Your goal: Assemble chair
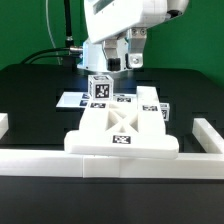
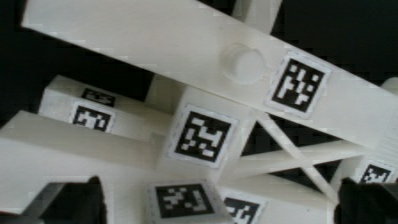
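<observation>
Jaws: I see the gripper [image 1: 118,62] spread wide and gripping nothing, hovering just above the chair.
Chair: I read the chair [image 1: 122,125] as a partly joined white assembly lying on the black tabletop [image 1: 30,95], its broad end resting against the border rail [image 1: 120,163]; a tagged block [image 1: 100,88] stands at its far end under the jaws.
Wrist view: tagged bars [image 2: 205,135] cross close beneath me.
Marker board: the marker board [image 1: 72,100] lies beside it.
Progress: I judge several pieces joined; how many remain, I cannot tell.
</observation>
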Available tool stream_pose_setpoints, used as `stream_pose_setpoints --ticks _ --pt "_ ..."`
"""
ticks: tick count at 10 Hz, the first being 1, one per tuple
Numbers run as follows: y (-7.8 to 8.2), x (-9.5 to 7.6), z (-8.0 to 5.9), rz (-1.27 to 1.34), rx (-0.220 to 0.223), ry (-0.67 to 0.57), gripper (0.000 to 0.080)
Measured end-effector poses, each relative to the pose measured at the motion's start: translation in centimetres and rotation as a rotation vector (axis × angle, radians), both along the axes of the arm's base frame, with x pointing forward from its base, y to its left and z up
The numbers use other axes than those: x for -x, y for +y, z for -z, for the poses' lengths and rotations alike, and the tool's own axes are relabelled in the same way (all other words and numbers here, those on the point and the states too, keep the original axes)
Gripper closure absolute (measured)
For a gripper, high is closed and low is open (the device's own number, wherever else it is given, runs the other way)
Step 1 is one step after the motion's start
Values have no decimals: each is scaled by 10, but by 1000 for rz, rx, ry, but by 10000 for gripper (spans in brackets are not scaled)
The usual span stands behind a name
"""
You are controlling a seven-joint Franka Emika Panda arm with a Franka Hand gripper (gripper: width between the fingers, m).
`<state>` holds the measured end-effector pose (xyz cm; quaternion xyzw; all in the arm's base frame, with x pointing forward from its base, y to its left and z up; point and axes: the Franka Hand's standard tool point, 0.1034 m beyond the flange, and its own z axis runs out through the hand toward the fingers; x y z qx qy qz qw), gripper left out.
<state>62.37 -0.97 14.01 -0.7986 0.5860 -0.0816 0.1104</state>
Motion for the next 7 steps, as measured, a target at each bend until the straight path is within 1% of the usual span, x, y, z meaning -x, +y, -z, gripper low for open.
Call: stream_pose_setpoints --ticks 1,2,3,4,5,6,7 --pt "5 1 0 11 -3 4 150" --pt "30 5 -2 5 -2 14 150" --pt "52 15 -4 -26 -5 15 150" --pt "66 26 -5 -37 -11 14 150" --pt "77 38 -5 -47 -14 9 150" --pt "85 44 -2 -63 -11 12 150" --pt "83 42 -2 -63 -9 10 150"
